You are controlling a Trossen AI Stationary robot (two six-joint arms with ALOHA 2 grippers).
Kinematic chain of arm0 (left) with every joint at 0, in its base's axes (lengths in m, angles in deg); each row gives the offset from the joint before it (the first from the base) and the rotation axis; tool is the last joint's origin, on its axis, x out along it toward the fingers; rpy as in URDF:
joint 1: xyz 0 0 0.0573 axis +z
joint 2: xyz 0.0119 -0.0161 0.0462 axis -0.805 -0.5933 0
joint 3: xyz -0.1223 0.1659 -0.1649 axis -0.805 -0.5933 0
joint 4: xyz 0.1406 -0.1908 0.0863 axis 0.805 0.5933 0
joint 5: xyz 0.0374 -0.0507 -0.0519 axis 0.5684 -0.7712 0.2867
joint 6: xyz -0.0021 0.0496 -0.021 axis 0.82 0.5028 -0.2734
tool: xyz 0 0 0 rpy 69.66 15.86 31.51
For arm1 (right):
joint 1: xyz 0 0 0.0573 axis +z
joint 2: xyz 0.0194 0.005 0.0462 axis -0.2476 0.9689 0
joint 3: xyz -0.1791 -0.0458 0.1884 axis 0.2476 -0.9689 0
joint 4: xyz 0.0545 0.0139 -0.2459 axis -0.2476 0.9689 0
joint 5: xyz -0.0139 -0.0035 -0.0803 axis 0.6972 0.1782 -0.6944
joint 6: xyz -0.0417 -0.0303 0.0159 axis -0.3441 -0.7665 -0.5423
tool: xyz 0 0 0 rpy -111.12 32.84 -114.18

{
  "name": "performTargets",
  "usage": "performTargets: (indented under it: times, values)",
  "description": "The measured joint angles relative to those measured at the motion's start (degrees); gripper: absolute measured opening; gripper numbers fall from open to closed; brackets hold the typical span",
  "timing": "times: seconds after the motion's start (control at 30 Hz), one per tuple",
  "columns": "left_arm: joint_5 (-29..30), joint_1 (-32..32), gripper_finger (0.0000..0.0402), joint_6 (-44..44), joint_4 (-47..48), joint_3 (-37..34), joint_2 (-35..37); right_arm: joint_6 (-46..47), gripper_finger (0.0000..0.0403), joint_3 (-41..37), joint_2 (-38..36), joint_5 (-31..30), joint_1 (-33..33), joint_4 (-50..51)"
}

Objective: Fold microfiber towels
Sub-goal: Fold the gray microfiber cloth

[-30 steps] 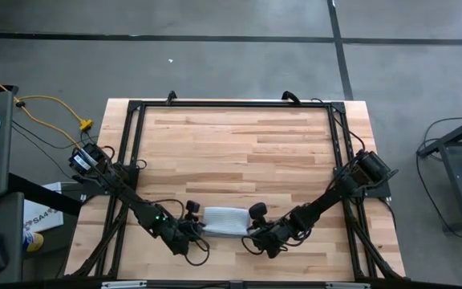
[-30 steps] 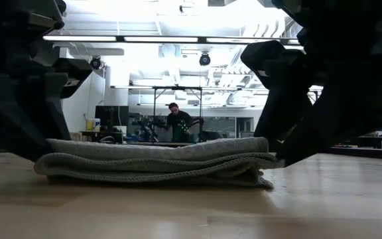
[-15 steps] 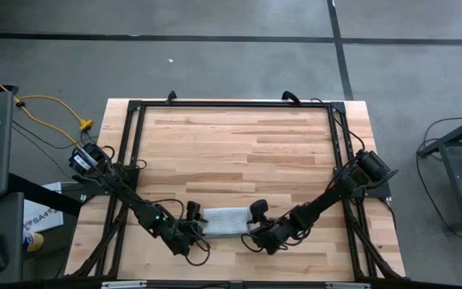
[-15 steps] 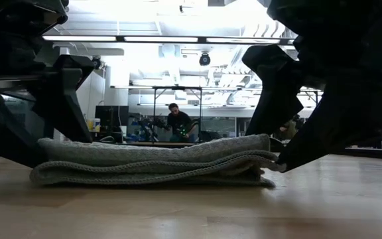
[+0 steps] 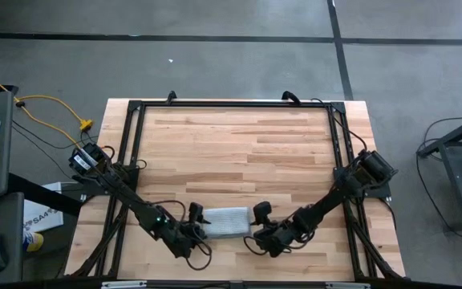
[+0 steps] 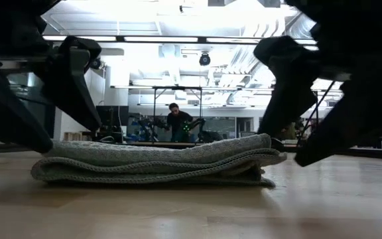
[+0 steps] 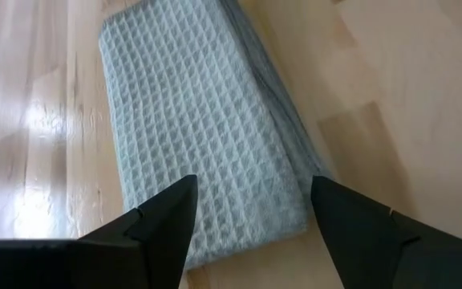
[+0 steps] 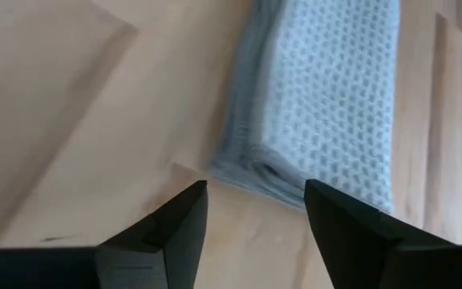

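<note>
Overhead, the microfiber towel (image 5: 226, 222) lies folded into a small compact rectangle near the front edge of the wooden desk (image 5: 239, 144), midway between the two arms. The left claw (image 5: 196, 226) sits just off its left end and the right claw (image 5: 257, 229) just off its right end; neither has hold of the cloth.

From desk height, the towel (image 6: 154, 162) shows as a low stack of several soft layers, rounded at the folds, with one thin edge trailing out at the bottom on the right side. Dark claw parts stand at either end. A person is far off in the room behind.

In the left wrist view, the left claw (image 7: 251, 210) is spread wide with nothing in it, the ribbed towel (image 7: 199, 120) lying flat just ahead of the fingers.

In the right wrist view, the right claw (image 8: 255, 210) is likewise wide open and empty, facing the layered end of the towel (image 8: 327, 104).

The cloth looks light, limp and grippy rather than slick; it would likely sag and unfold if lifted by one layer. Pinching the whole stack at an end or corner seems the safer hold.
</note>
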Motion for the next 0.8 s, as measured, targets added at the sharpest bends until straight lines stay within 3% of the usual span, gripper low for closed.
performTargets:
  times: [0.27, 0.53, 0.7, 0.8]
  values:
    - [-3.4, 0.0, 0.0244, 0.0, 2.2, 3.3, 0.0, 1.9, 0.0204, 0.0, 0.0, 0.0, 2.2, -0.3]
    - [-2.6, 0.0, 0.0244, 0.8, 8.8, 8.0, 0.0, 1.1, 0.0201, 0.4, -0.4, -0.1, 2.4, -5.7]
    - [1.3, 0.7, 0.0243, -2.1, 13.2, 9.2, 0.0, 1.0, 0.0179, 1.9, -1.9, -3.0, 1.3, -5.8]
    - [1.3, 2.6, 0.0228, -7.2, 15.7, 9.2, 0.0, 2.8, 0.0156, 2.0, -2.3, -0.9, -0.8, -5.9]
